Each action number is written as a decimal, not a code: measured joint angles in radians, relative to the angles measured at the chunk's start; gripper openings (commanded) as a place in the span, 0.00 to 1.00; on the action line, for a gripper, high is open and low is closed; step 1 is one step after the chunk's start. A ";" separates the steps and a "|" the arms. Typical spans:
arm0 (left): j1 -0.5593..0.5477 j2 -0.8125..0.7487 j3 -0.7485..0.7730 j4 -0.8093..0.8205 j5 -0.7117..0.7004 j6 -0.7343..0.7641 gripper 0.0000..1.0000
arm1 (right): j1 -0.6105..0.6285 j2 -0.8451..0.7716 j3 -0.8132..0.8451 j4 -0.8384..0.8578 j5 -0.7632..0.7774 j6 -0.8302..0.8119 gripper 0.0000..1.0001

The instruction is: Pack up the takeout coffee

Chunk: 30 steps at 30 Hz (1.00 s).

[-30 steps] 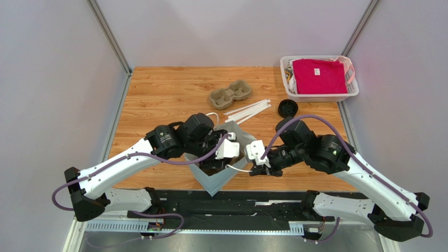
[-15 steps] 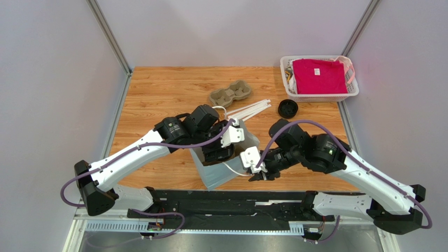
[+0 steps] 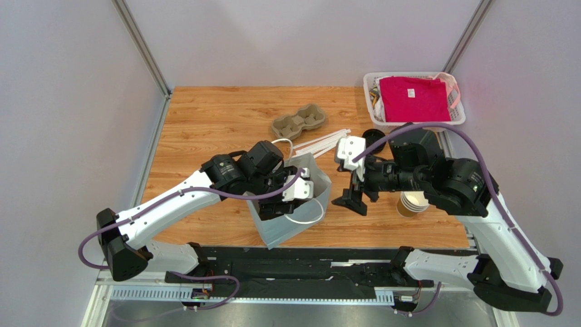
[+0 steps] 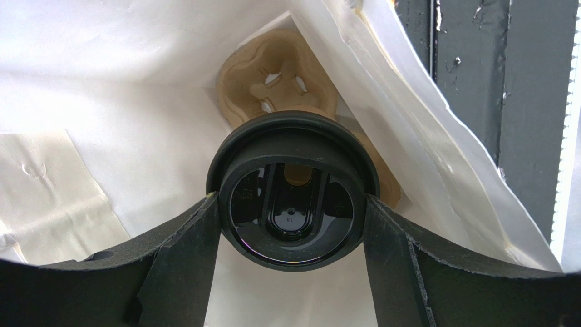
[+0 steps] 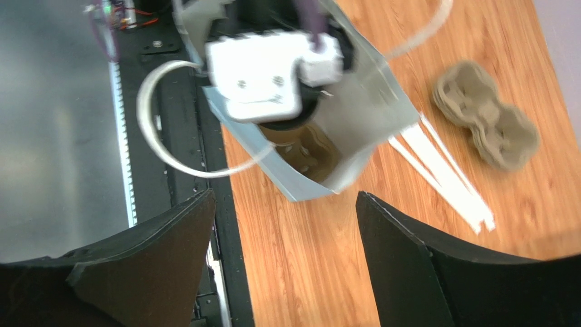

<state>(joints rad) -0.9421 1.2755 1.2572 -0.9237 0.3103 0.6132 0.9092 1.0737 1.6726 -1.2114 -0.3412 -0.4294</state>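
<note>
Wooden table (image 3: 204, 116), two arms reaching in from the near edge. White paper bag (image 3: 273, 235) stands open near the front edge, its handle loop (image 3: 307, 218) hanging out on the right side. The left arm's wrist goes down into the bag mouth and blocks most of the inside from above.

White basket (image 3: 374, 102) sits at the far right corner with a pink shirt (image 3: 412, 99) on top. A pulp cup tray (image 3: 299, 121) lies on the table beyond the bag, with white strips (image 3: 320, 143) fanned out between them. A stack of open cups (image 3: 411, 203) stands right of the bag, partly under the right arm.

Right gripper (image 3: 353, 197) hangs over bare wood just right of the bag, fingers spread wide, nothing between them.

Coffee (image 4: 293, 204) is inside the bag, black lid up, above a second pulp tray (image 4: 279, 75) at the bottom. Left gripper (image 4: 290, 201) is clamped on it, one finger against each side of the lid.

Loose black lid (image 3: 370, 135) lies near the basket, half hidden by the right arm's cable.
</note>
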 measured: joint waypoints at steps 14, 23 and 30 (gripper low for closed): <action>-0.049 -0.004 -0.019 -0.049 0.048 0.118 0.00 | -0.364 0.359 0.057 0.030 -0.251 -0.088 0.77; -0.053 0.001 -0.019 -0.066 0.051 0.153 0.00 | -0.250 0.404 0.098 0.032 -0.304 -0.302 0.76; -0.053 0.005 -0.019 -0.076 0.051 0.154 0.00 | -0.202 0.464 0.098 0.055 -0.305 -0.381 0.41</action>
<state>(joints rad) -0.9955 1.2804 1.2377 -0.9993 0.3611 0.7670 0.7074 1.5375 1.7702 -1.1564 -0.6464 -0.8101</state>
